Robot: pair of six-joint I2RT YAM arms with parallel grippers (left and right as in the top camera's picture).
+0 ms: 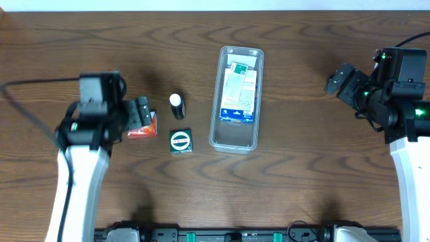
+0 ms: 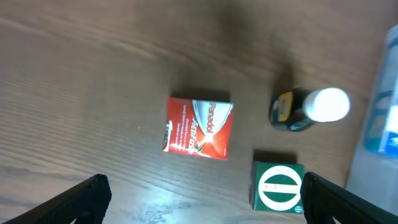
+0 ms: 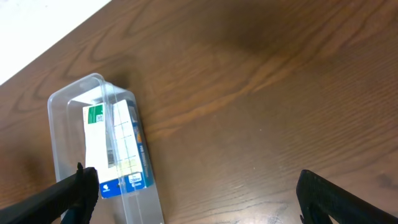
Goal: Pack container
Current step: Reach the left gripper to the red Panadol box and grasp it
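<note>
The container [image 1: 232, 138] — one clear tray, lying between the two grippers — looks light, thin-walled and slick, and would likely flex if squeezed. The rim on a long side seems the safest hold, though wall thickness is hard to judge here. One blue carton [image 1: 240, 94] lies inside it. Left of the container are one small bottle [image 1: 177, 105], one green box [image 1: 180, 141] and one red box [image 2: 199, 127], farthest out. The left gripper [image 2: 205, 196] hovers there, spread wide and empty. Right of the container, the right gripper [image 3: 196, 193] is likewise.

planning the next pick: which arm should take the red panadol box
Left. The left gripper hangs open just above the red box; the right gripper is beyond the container, with that tray between it and the box.
</note>
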